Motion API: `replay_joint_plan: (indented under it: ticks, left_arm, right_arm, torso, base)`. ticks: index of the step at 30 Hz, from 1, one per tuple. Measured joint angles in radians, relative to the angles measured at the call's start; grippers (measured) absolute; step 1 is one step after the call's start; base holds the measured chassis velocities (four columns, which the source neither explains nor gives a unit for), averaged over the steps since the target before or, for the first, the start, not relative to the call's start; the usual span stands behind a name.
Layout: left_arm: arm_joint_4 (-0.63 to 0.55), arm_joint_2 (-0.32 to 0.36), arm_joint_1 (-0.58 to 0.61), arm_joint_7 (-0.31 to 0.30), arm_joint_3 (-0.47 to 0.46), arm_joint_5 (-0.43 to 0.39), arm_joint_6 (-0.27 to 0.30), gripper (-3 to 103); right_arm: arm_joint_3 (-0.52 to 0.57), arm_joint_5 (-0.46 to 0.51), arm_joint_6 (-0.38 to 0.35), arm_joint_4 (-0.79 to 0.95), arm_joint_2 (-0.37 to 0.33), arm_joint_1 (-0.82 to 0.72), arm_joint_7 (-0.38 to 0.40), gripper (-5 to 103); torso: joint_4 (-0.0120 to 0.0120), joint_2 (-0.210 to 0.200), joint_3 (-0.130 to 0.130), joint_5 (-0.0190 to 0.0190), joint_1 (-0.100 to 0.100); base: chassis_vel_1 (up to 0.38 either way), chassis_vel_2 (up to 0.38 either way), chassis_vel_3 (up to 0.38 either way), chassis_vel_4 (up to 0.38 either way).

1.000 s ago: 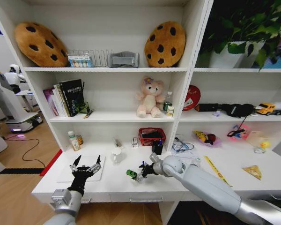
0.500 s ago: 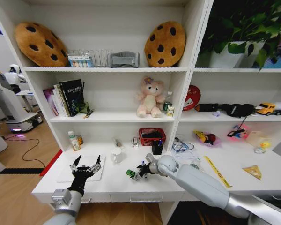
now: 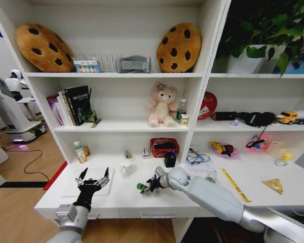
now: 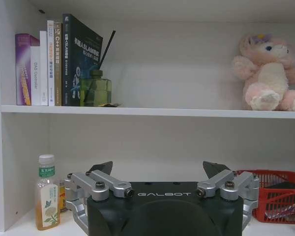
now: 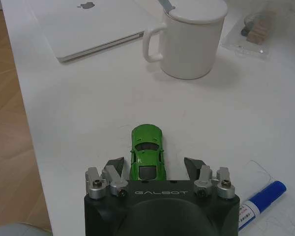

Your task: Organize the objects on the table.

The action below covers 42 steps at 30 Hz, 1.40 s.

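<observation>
Reaching a bit farther than before, the right pincer (image 5: 155, 164) now sits over the green toy car (image 5: 147, 152) on the tabletop (image 5: 78, 103), fingers spread on both sides, not squeezing. Near it stand a white mug (image 5: 191, 38) and the laptop (image 5: 93, 22). The left pincer (image 3: 93, 178) hangs released over the laptop.

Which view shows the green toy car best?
Right wrist view: the green toy car sits between the open right tool's fingers, top fully visible. Head view shows it small, partly hidden. Left wrist view faces the shelves.
</observation>
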Motion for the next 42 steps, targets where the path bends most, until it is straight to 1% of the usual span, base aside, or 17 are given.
replay_joint_plan:
  ticks: [2, 4, 7, 19, 20, 21, 24, 26, 27, 34, 36, 37, 38, 41, 42]
  left_arm:
    - [0.0, 0.0, 0.0, 0.0, 0.0, 0.0, 0.0, 100]
    - [0.0, 0.0, 0.0, 0.0, 0.0, 0.0, 0.0, 100]
    - [0.0, 0.0, 0.0, 0.0, 0.0, 0.0, 0.0, 100]
    - [0.0, 0.0, 0.0, 0.0, 0.0, 0.0, 0.0, 100]
    - [0.0, 0.0, 0.0, 0.0, 0.0, 0.0, 0.0, 100]
    - [0.0, 0.0, 0.0, 0.0, 0.0, 0.0, 0.0, 100]
    - [0.0, 0.0, 0.0, 0.0, 0.0, 0.0, 0.0, 100]
    - [0.0, 0.0, 0.0, 0.0, 0.0, 0.0, 0.0, 100]
    - [0.0, 0.0, 0.0, 0.0, 0.0, 0.0, 0.0, 100]
    - [0.0, 0.0, 0.0, 0.0, 0.0, 0.0, 0.0, 100]
    - [0.0, 0.0, 0.0, 0.0, 0.0, 0.0, 0.0, 100]
    - [0.0, 0.0, 0.0, 0.0, 0.0, 0.0, 0.0, 100]
    - [0.0, 0.0, 0.0, 0.0, 0.0, 0.0, 0.0, 100]
    - [0.0, 0.0, 0.0, 0.0, 0.0, 0.0, 0.0, 100]
    - [0.0, 0.0, 0.0, 0.0, 0.0, 0.0, 0.0, 100]
  right_arm:
    - [0.0, -0.003, 0.0, -0.002, 0.001, 0.0, -0.002, 71]
    - [-0.001, -0.016, 0.001, -0.003, 0.005, 0.002, -0.009, 66]
    - [-0.005, -0.028, 0.01, -0.004, 0.008, 0.003, -0.017, 65]
    - [-0.015, -0.038, 0.013, -0.006, 0.017, 0.005, -0.021, 63]
    - [-0.016, -0.038, 0.013, -0.006, 0.018, 0.005, -0.021, 53]
    - [-0.016, -0.038, 0.013, -0.006, 0.018, 0.005, -0.021, 53]
    - [-0.017, -0.035, 0.013, -0.007, 0.018, 0.005, -0.009, 37]
    - [-0.018, -0.034, 0.012, -0.007, 0.018, 0.005, -0.007, 37]
    - [-0.018, -0.034, 0.012, -0.008, 0.018, 0.004, -0.005, 34]
    - [-0.006, -0.037, 0.013, -0.002, 0.016, -0.005, 0.005, 33]
    - [0.033, -0.045, 0.014, 0.036, 0.01, -0.01, 0.014, 33]
    - [0.033, -0.045, 0.014, 0.036, 0.01, -0.01, 0.014, 33]
    - [0.065, -0.048, 0.019, 0.068, 0.007, -0.011, 0.014, 33]
    - [0.158, -0.042, 0.037, 0.16, -0.001, -0.013, 0.015, 33]
    - [0.158, -0.042, 0.037, 0.16, -0.001, -0.013, 0.015, 33]
  torso:
    - [0.0, 0.0, 0.0, 0.0, 0.0]
    - [0.0, 0.0, 0.0, 0.0, 0.0]
    - [0.0, 0.0, 0.0, 0.0, 0.0]
    - [0.0, 0.0, 0.0, 0.0, 0.0]
    - [0.0001, 0.0, 0.0, 0.0001, 0.0]
    - [0.0001, 0.0, 0.0, 0.0001, 0.0]
    - [0.0001, 0.0, 0.0, 0.0002, 0.0]
    - [0.0001, 0.0, 0.0, 0.0001, 0.0]
    - [0.0001, 0.0, 0.0, 0.0001, 0.0]
    - [0.0002, 0.0, 0.0, 0.0002, 0.0]
    - [-0.0005, 0.0, 0.0, 0.0, 0.0]
    - [-0.0005, 0.0, 0.0, 0.0, 0.0]
    - [0.0, 0.0, 0.0, -0.0001, 0.0]
    - [0.0, 0.0, 0.0, 0.0, 0.0]
    - [0.0, 0.0, 0.0, 0.0, 0.0]
  base:
    - [0.0, 0.0, 0.0, 0.0]
    - [0.0, 0.0, 0.0, 0.0]
    - [0.0, 0.0, 0.0, 0.0]
    - [0.0, 0.0, 0.0, 0.0]
    - [0.0, 0.0, 0.0, 0.0]
    - [0.0, 0.0, 0.0, 0.0]
    - [0.0, 0.0, 0.0, 0.0]
    - [0.0, 0.0, 0.0, 0.0]
    - [0.0, 0.0, 0.0, 0.0]
    - [0.0, 0.0, 0.0, 0.0]
    - [0.0, 0.0, 0.0, 0.0]
    - [0.0, 0.0, 0.0, 0.0]
    - [0.0, 0.0, 0.0, 0.0]
    - [0.0, 0.0, 0.0, 0.0]
    - [0.0, 0.0, 0.0, 0.0]
